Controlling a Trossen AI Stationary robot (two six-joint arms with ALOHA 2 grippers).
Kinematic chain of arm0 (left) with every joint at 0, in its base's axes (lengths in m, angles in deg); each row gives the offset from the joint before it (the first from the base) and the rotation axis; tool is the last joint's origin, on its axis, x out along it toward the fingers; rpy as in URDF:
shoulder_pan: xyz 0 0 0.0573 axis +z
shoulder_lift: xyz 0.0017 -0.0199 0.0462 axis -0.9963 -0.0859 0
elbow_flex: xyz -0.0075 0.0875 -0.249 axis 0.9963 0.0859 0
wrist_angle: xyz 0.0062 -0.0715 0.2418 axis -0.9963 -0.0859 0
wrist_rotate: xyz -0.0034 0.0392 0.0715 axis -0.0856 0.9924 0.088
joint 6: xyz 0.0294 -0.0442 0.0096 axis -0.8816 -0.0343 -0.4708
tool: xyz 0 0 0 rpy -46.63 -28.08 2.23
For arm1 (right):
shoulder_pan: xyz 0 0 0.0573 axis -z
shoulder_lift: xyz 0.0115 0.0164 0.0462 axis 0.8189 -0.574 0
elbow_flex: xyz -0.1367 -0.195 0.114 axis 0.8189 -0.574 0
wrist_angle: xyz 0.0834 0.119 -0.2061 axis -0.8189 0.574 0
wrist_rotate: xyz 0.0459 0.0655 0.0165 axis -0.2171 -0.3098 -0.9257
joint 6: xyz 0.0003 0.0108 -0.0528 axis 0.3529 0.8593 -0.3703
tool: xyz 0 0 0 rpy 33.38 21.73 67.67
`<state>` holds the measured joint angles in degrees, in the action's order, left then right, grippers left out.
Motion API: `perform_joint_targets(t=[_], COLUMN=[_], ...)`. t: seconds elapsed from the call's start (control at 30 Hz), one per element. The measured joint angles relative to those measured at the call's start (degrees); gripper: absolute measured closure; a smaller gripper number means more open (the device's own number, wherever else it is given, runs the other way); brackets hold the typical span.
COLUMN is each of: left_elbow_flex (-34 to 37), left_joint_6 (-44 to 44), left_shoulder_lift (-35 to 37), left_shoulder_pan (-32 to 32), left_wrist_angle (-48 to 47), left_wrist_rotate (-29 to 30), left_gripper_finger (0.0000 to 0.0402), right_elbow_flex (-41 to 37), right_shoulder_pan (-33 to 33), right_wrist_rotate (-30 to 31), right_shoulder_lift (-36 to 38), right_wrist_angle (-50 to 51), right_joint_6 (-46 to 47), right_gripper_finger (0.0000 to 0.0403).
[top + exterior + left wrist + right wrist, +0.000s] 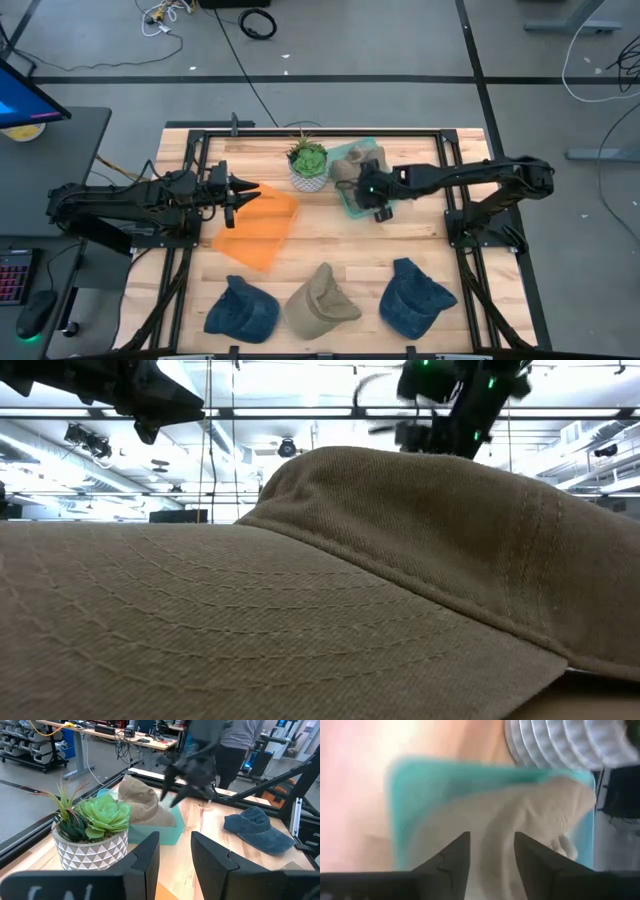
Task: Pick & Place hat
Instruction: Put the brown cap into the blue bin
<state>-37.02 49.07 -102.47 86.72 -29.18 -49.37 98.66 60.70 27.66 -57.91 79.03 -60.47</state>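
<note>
A tan hat (352,165) lies in a teal tray (345,207) at the table's far side, next to a potted succulent (308,165). My right gripper (375,198) hovers over that tray, open. In its wrist view the fingers (491,850) stand above the tan hat (540,810) with a gap between them. My left gripper (245,190) is open over the far end of an orange tray (260,225), pointing toward the plant (95,820). Three more hats rest along the near edge: blue (242,308), tan (320,300), blue (415,298).
The near tan hat (350,580) fills the low view, and both arms show above it. The plant's pot stands between the two trays. Bare wood lies in the table's middle. A person (240,745) stands beyond the table's right side.
</note>
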Motion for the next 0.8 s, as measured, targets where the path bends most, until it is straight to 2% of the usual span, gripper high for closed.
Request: perform_joint_targets(t=[0.23,0.4,0.53,0.8], left_elbow_flex=[0.00,0.00,0.00,-0.04], left_joint_6=[4.41,3.07,0.11,1.50], left_shoulder_lift=[-0.02,-2.32,-8.11,-21.17], left_shoulder_pan=[0.00,-0.62,-4.00,-11.64], left_wrist_angle=[0.20,4.41,13.81,23.70], left_wrist_rotate=[-0.80,-10.40,-15.79,-16.22], left_gripper_finger=[0.0287,0.0287,0.0287,0.0287], right_elbow_flex=[7.70,10.36,10.36,10.38], right_shoulder_pan=[-10.18,-14.43,-17.19,-23.14], right_wrist_rotate=[-0.47,-2.64,-8.53,-9.44], right_shoulder_lift=[1.29,1.35,1.28,1.08], right_wrist_angle=[0.86,0.74,0.09,-0.61], right_joint_6=[16.86,31.25,38.99,47.92], right_gripper_finger=[0.0234,0.0234,0.0234,0.0234])
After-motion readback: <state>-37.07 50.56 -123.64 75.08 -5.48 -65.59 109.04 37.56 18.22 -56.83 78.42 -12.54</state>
